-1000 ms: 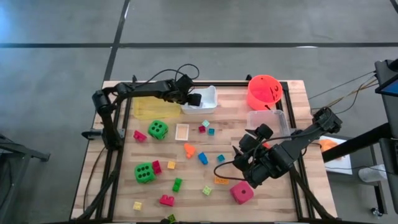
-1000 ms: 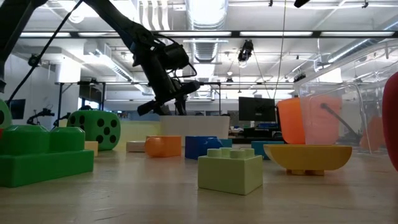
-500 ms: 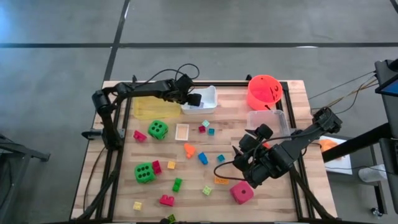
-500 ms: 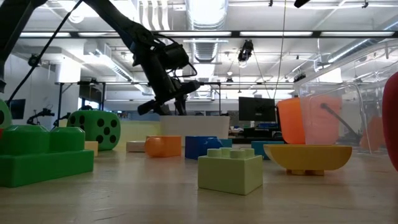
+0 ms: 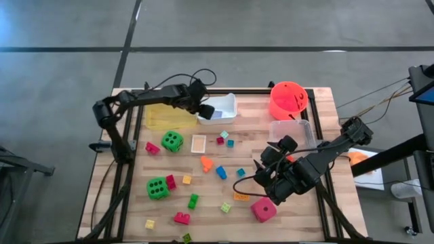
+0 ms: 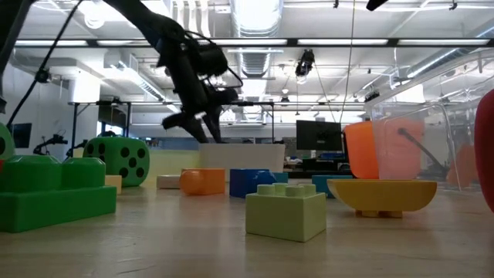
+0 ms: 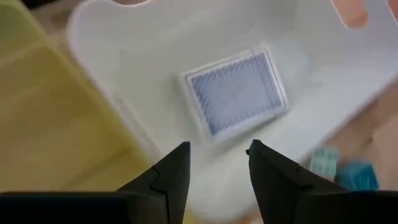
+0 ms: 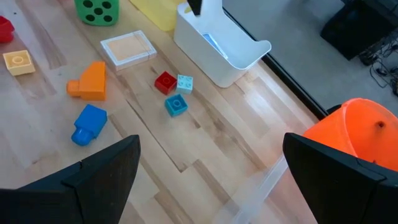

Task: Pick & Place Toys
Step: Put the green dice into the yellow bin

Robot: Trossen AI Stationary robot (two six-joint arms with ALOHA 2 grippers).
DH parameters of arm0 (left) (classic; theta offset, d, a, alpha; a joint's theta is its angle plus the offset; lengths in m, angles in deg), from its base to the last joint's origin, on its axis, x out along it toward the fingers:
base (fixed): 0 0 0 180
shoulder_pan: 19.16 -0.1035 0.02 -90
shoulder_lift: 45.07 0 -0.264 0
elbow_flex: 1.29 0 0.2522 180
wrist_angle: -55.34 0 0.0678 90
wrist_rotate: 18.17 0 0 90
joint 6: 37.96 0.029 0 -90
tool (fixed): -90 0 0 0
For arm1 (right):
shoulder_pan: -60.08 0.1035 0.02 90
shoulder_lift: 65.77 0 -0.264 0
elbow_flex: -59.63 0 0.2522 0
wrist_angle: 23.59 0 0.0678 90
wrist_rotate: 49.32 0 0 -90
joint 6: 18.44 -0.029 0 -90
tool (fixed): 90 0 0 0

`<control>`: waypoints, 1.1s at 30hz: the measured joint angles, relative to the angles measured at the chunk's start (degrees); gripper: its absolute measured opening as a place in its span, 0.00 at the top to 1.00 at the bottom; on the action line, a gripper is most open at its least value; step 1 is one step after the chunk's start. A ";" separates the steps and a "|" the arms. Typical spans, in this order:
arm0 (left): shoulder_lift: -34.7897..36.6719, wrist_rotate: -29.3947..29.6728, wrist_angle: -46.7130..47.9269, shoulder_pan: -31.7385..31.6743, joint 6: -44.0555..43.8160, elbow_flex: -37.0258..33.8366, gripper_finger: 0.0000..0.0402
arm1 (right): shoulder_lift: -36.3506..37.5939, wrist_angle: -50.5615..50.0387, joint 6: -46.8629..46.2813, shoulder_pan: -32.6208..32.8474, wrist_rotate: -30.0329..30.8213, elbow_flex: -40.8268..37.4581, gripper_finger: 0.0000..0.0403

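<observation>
L gripper (image 7: 217,158), jaws apart & empty, hovering over white plastic tray (image 5: 227,103) upper-centre; flat blue card (image 7: 236,93) lying inside. Next: probably fetching another toy.

1. I note the worktop (image 5: 203,196) is pale planked wood with visible grain and a slight satin sheen.
2. White tray (image 7: 323,56) looks like smooth matt plastic.
3. Card (image 7: 235,93) inside shows fine woven-looking print.
4. Bricks (image 8: 93,81) are glossy moulded plastic.
5. Bucket (image 8: 367,134) is smooth orange plastic.

Even, bright overhead light is cast; ceiling lamps (image 6: 255,15) are blown out, the white tray (image 7: 155,93) is blurred, shadows are kept soft.
</observation>
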 joint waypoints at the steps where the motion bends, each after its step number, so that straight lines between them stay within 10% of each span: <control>1: 1.36 0.14 1.39 0.11 1.53 -0.19 0.61 | -0.01 0.00 0.08 0.00 -0.02 0.00 0.03; 19: 16.37 6.69 35.02 9.83 5.20 -0.50 0.59 | -0.13 0.31 -2.03 -3.35 0.05 -3.01 0.03; 33: 17.22 10.95 42.68 10.09 -3.74 -3.13 0.17 | -0.13 0.95 1.28 -3.41 1.64 -4.14 0.03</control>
